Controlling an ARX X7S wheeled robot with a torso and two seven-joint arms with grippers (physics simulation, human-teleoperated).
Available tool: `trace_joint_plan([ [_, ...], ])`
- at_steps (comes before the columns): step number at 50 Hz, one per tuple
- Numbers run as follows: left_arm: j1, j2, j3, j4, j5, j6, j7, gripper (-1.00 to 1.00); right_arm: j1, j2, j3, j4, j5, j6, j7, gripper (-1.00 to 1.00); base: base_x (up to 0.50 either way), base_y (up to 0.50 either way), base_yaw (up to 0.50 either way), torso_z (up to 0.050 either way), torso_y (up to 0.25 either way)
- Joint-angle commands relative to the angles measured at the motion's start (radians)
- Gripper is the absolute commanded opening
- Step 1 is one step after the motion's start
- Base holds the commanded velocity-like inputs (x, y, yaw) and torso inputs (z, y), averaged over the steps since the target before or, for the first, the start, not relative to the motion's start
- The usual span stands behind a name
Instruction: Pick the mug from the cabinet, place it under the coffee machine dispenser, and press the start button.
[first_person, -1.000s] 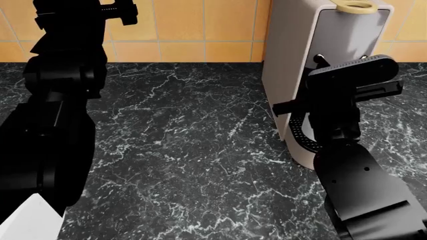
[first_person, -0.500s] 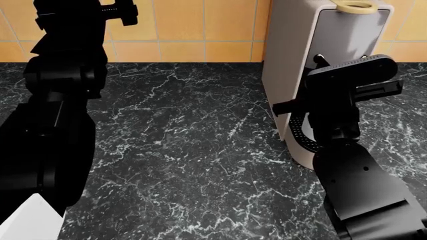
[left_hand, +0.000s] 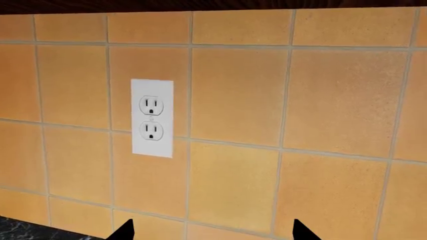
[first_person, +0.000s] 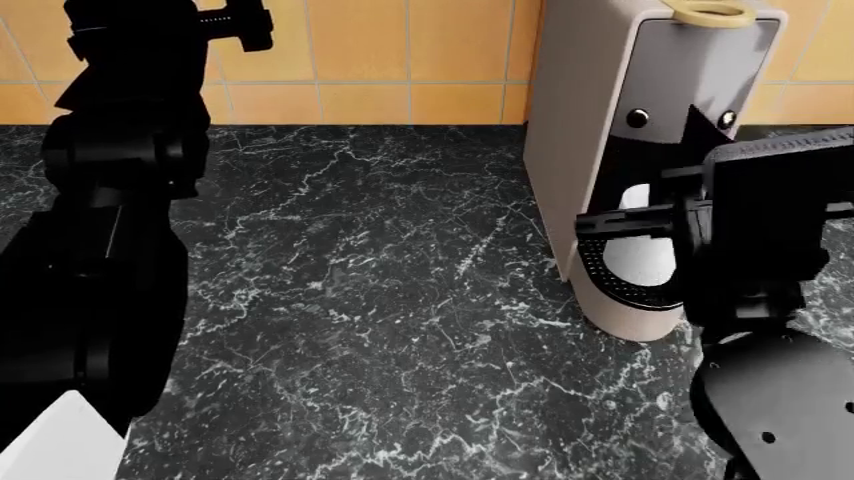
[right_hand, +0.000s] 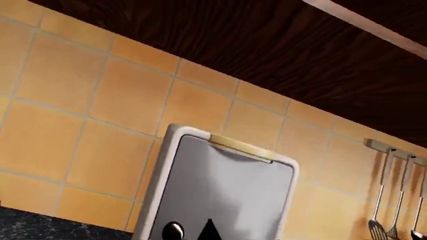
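Note:
The pale grey coffee machine (first_person: 587, 110) stands on the counter at the right, with a beige ring (first_person: 711, 12) on top. The white mug (first_person: 650, 255) sits upright on the black drip tray (first_person: 617, 287) inside the recess. My right gripper (first_person: 695, 122) is shut and empty, its pointed tip held clear of the machine's front panel and its two round buttons. In the right wrist view the tip (right_hand: 210, 231) appears just right of the left button (right_hand: 173, 231). My left gripper (first_person: 224, 25) is open and empty near the tiled wall, its fingertips (left_hand: 124, 231) wide apart.
Black marble counter (first_person: 374, 260) spreads left of the machine. A white wall outlet (left_hand: 152, 117) faces the left gripper. A dark wood cabinet underside (right_hand: 267, 45) hangs above the machine. Kitchen utensils (right_hand: 387, 200) hang on the wall to its right.
My right arm has drawn back and to the right from the recess, uncovering the mug on the drip tray. Its gripper tip has come away from the left button. The left arm is still.

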Motion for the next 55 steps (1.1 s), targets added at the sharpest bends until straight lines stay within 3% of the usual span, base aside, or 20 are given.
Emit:
trace_joint_plan([
  [1, 0.16, -0.023, -0.01, 0.443, -0.028, -0.258, 0.047, 1.0, -0.037, 0.418, 0.071, -0.263, 0.671, -0.195, 0.535, 1.0, 0.0, 0.0, 0.0, 0.0, 0.0],
  [2, 0.207, -0.028, -0.011, 0.574, -0.039, -0.333, 0.059, 1.0, -0.02, 0.543, -0.029, -0.263, 0.79, -0.345, 0.648, 1.0, 0.0, 0.0, 0.0, 0.0, 0.0],
  [4, 0.287, -0.037, -0.015, 0.792, -0.059, -0.453, 0.076, 1.0, 0.036, 0.73, -0.252, -0.263, 0.794, -0.614, 0.755, 1.0, 0.0, 0.0, 0.0, 0.0, 0.0],
  [7, 0.39, -0.052, -0.033, 1.102, -0.106, -0.635, 0.099, 1.0, 0.186, 0.884, -0.578, -0.263, 0.737, -0.862, 0.826, 1.0, 0.0, 0.0, 0.0, 0.0, 0.0],
  [14, 0.529, -0.072, -0.116, 1.674, -0.255, -1.038, 0.14, 1.0, 0.577, 0.963, -1.064, -0.263, 0.697, -1.028, 0.881, 1.0, 0.0, 0.0, 0.0, 0.0, 0.0],
  [22, 0.586, -0.054, -0.282, 2.093, -0.447, -1.418, 0.201, 1.0, 0.873, 0.97, -1.386, -0.263, 0.689, -1.084, 0.913, 1.0, 0.0, 0.0, 0.0, 0.0, 0.0],
  [23, 0.6, -0.068, -0.307, 2.102, -0.537, -1.421, 0.157, 1.0, 0.901, 0.972, -1.415, -0.263, 0.688, -1.089, 0.915, 1.0, 0.0, 0.0, 0.0, 0.0, 0.0],
  [27, 0.634, -0.161, -0.416, 2.093, -1.095, -1.42, -0.206, 1.0, 0.987, 0.972, -1.517, -0.263, 0.679, -1.106, 0.929, 1.0, 0.0, 0.0, 0.0, 0.0, 0.0],
  [32, 0.644, -0.214, -0.453, 2.071, -1.426, -1.404, -0.438, 1.0, 1.074, 0.966, -1.615, -0.262, 0.675, -1.119, 0.942, 1.0, 0.0, 0.0, 0.0, 0.0, 0.0],
  [45, 0.676, -0.272, -0.437, 2.07, -1.608, -1.331, -0.564, 1.0, 1.258, 0.949, -1.83, -0.263, 0.661, -1.155, 0.966, 1.0, 0.0, 0.0, 0.0, 0.0, 0.0],
  [55, 0.685, -0.281, -0.419, 2.073, -1.598, -1.304, -0.564, 1.0, 1.404, 0.945, -1.996, -0.261, 0.648, -1.186, 0.98, 1.0, 0.0, 0.0, 0.0, 0.0, 0.0],
])
